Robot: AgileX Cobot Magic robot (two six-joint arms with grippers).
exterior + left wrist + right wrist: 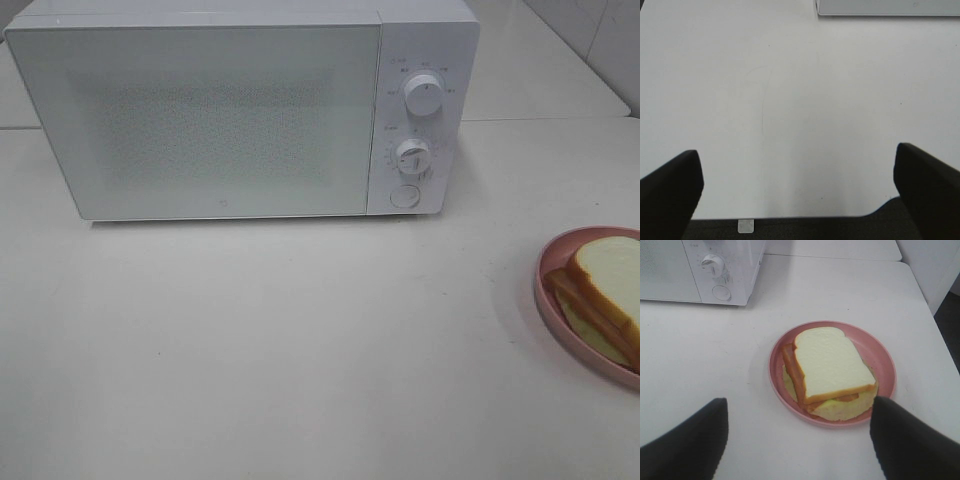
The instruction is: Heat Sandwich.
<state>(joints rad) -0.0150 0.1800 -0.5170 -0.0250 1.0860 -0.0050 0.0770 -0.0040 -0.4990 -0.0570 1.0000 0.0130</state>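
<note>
We see a white table (300, 350) with a smooth, matte top. A white microwave (240, 105) stands on it toward the back, door closed, its two dials and round button on the right side of its front. Near the table's right edge sits a round pink plate (548, 300), well apart from the microwave and partly cut off in the high view. In the right wrist view we see the plate whole, resting flat on the tabletop. In the left wrist view we find a faint curved scuff mark (762, 107) on the bare surface, and the table's near edge with a rounded corner.
</note>
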